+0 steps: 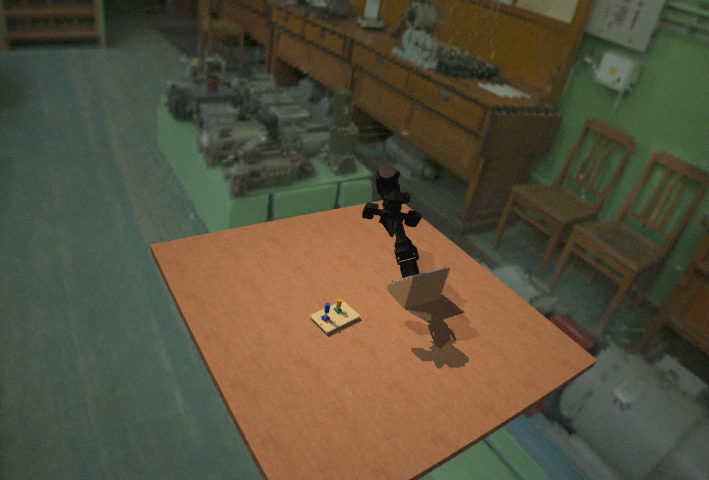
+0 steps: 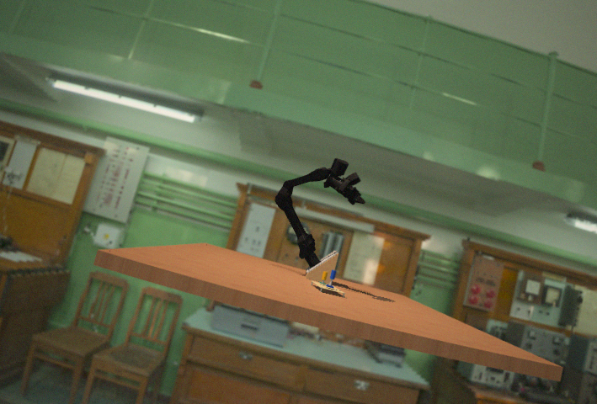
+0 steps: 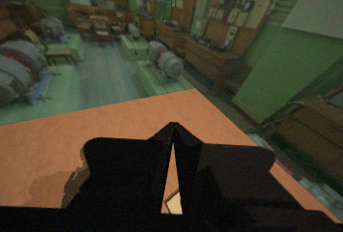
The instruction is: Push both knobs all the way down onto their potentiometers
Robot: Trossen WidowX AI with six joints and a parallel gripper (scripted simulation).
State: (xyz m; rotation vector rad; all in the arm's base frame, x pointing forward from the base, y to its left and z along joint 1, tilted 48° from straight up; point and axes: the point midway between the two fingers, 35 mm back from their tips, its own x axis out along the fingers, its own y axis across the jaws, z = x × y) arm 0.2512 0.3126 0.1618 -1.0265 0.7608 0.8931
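On my top view I have a flat, orange-brown table [image 1: 264,283] [image 2: 213,280] [image 3: 130,116] with a faintly mottled surface and straight edges. The pale yellow board [image 1: 351,315] [image 2: 335,290] [image 3: 175,204] stands on it near the middle. To the board's right and a little farther back, I see a tilted grey-tan panel [image 1: 427,287] [image 2: 322,267], well apart from it; I can't make out how its lower edge meets the wood.

Dim room, dark shadows, blurred background.
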